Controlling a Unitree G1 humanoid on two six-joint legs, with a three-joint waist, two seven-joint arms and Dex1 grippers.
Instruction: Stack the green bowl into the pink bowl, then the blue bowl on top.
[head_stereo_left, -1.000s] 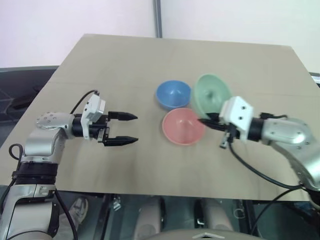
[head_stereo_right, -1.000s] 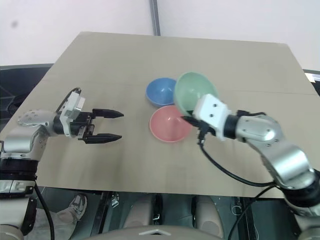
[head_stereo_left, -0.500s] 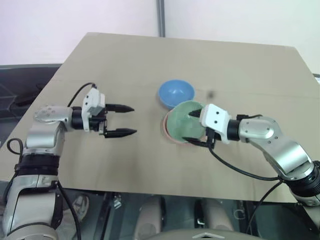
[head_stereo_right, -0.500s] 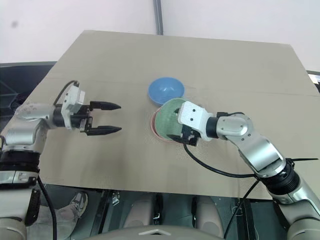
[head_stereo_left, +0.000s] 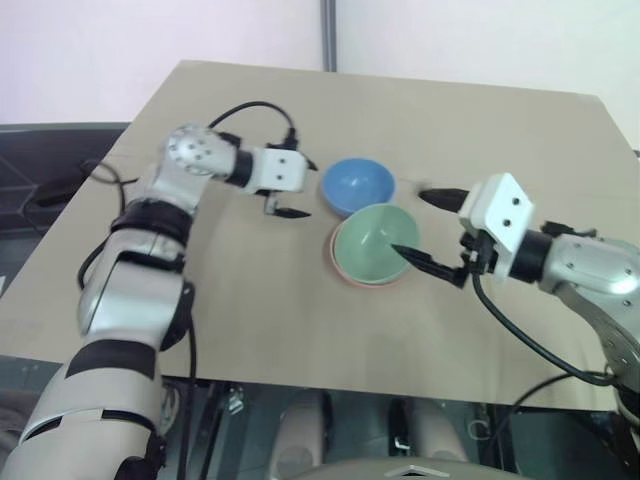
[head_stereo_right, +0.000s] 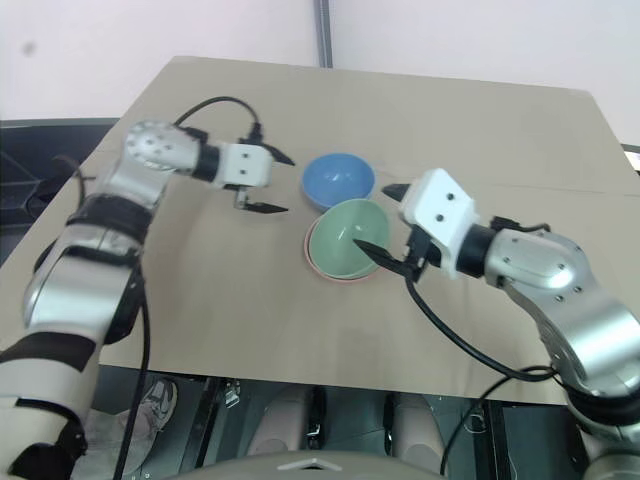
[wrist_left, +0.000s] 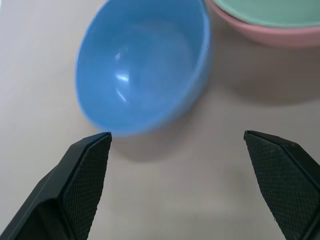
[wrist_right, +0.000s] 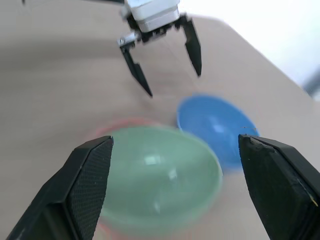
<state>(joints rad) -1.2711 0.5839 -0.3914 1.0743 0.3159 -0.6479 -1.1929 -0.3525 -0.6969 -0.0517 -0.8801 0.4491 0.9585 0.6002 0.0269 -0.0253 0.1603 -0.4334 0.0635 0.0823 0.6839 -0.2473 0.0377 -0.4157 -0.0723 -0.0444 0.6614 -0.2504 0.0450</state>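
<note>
Fingers on both arms are spread wide with nothing held, mint-green plastic bowl already nested in the salmon-pink plastic bowl on the tan bench, so I'd guess the left fingers grab the sky-blue plastic bowl next.

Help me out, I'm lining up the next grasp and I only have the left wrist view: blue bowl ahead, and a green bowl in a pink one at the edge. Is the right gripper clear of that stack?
Observer: The right gripper is open beside the green bowl, holding nothing; one fingertip hangs over its rim.
Operator: Is the green bowl seated fully?
Observer: It sits nested in the pink bowl, of which a thin rim shows.
Operator: And my left gripper?
Observer: The left gripper is open beside the blue bowl, on the side away from the right arm, not touching it.
</note>
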